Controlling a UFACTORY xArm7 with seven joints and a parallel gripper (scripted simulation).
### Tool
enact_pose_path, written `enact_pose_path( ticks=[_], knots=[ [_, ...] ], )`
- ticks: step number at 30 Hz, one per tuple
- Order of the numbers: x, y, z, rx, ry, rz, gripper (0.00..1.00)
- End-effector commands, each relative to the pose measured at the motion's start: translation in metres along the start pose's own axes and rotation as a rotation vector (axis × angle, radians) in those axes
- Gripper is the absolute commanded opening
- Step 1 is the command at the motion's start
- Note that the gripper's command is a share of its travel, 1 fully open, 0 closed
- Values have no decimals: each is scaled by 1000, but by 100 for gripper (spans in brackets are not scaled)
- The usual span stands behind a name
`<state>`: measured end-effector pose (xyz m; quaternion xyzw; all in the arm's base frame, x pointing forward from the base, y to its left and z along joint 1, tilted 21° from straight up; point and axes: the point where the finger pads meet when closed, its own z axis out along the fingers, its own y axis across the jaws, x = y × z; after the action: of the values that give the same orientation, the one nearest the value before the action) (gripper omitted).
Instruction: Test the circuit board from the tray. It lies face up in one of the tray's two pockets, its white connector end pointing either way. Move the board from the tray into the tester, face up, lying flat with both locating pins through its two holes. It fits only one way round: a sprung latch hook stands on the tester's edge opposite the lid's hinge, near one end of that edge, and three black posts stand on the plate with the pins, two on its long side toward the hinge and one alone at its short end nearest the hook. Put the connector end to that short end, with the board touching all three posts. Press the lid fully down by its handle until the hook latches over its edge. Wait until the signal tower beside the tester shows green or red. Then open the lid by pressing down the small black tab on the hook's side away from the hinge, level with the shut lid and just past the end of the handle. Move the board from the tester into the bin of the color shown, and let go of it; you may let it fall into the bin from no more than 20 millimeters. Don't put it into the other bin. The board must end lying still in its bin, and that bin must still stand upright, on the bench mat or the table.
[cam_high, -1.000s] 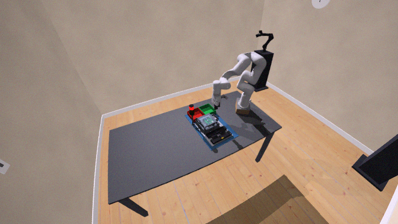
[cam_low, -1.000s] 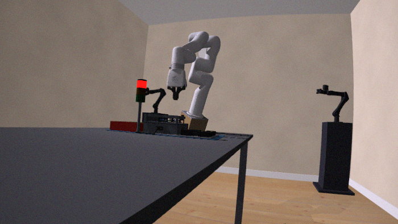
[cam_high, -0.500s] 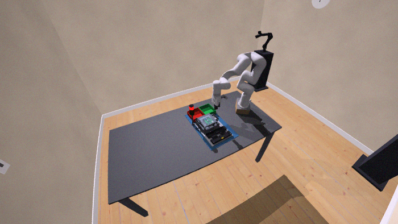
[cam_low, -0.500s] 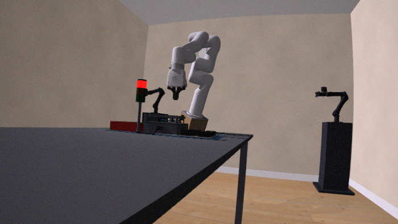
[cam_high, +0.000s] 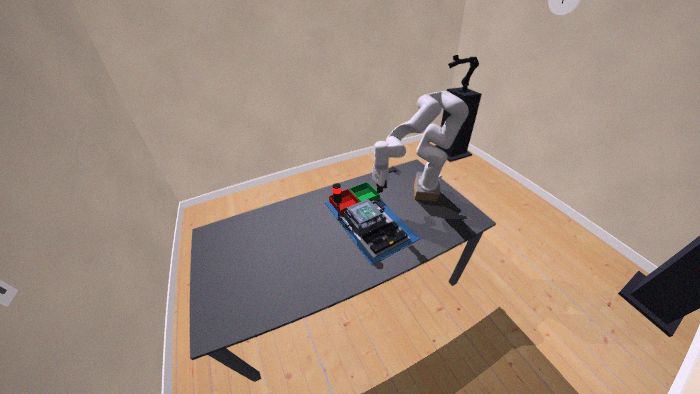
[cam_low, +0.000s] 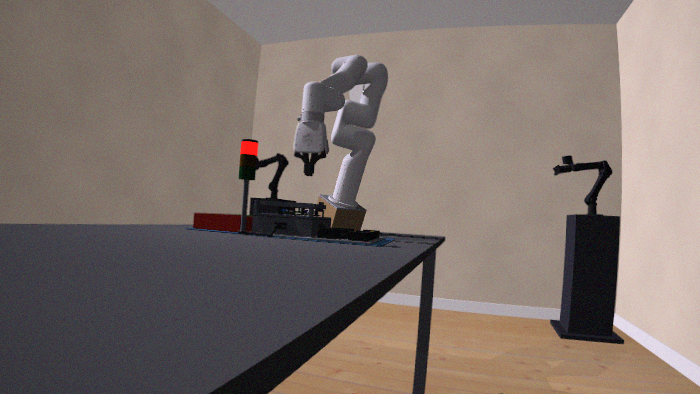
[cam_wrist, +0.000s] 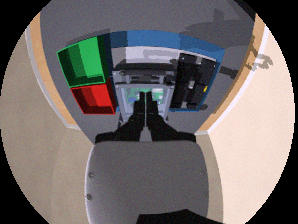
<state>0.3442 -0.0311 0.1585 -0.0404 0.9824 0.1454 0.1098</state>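
Top view, tester: you see the tester (cam_high: 365, 214) just right of frame centre on the blue bench mat (cam_high: 407, 231), its clear lid down over the circuit board (cam_high: 366, 212), which shows green through it.
Top view, bins: the red bin (cam_high: 338, 200) and the green bin (cam_high: 364, 191) stand side by side just above the tester, red to the left.
Top view, tray: the black tray (cam_high: 386, 238) lies just below and right of the tester on the same mat.
Top view, gripper: the gripper (cam_high: 381, 188) hangs at the green bin's right edge, above the mat.

Exterior view, signal tower: the signal tower (cam_low: 248, 159), left of centre, shows red at its top segment.
Exterior view, gripper: you see the gripper (cam_low: 309, 171) well above the tester (cam_low: 287, 216), touching nothing, its fingers pinched together.

Wrist view, jaws: the gripper (cam_wrist: 144, 102) has its fingers pressed fully together with nothing between them.
Wrist view, board: the board's green shows just beyond the fingertips, inside the tester (cam_wrist: 143, 82).
Wrist view, bins: the green bin (cam_wrist: 81, 62) sits at upper left, the red bin (cam_wrist: 93, 99) just below it.
Wrist view, tray: the tray (cam_wrist: 193, 82) lies right of the tester.
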Motion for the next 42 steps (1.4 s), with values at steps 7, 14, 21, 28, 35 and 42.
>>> enact_pose_path(
  ticks=[7, 14, 21, 28, 35, 42],
  knots=[
    [-1, 0, -1, 1, -3, 0, 0],
    [-1, 0, -1, 1, -3, 0, 0],
    [-1, 0, -1, 1, -3, 0, 0],
    [-1, 0, -1, 1, -3, 0, 0],
    [-1, 4, -1, 1, -3, 0, 0],
    [-1, 28, -1, 1, -3, 0, 0]
  ],
)
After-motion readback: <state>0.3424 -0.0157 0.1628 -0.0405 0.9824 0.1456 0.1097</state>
